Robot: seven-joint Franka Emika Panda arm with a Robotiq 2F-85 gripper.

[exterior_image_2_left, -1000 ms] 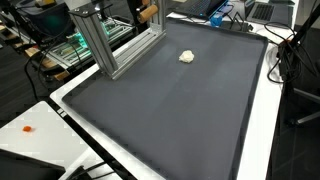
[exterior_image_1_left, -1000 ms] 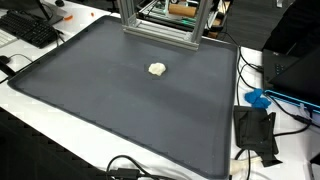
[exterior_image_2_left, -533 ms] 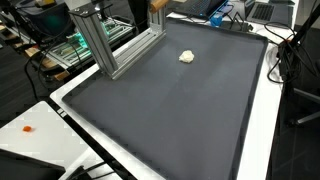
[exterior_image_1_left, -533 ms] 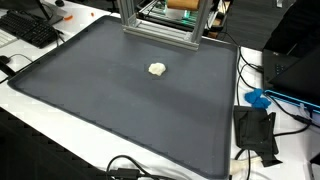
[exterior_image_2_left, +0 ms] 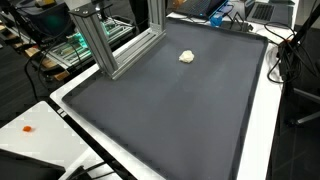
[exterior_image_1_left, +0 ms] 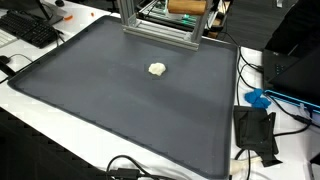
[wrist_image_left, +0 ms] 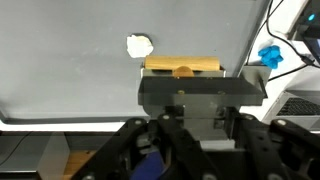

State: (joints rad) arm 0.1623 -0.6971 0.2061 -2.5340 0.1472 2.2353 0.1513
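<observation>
Dark mat [exterior_image_1_left: 120, 100] on a desk. The gripper [wrist_image_left: 182, 74] is clamped on a wooden block [wrist_image_left: 160, 66], with the white lump [wrist_image_left: 139, 46] apart from it, up-left in the wrist view. Fingertips hard to make out.

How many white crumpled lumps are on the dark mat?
1. The small white crumpled lump lies on the dark grey mat, toward the aluminium frame. The end effector, holding a wooden block, hides some mat in the wrist view.

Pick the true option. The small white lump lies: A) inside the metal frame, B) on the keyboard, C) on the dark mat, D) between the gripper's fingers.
C: the white lump lies on the dark mat, out in the open, apart from the metal frame and the gripper.
</observation>
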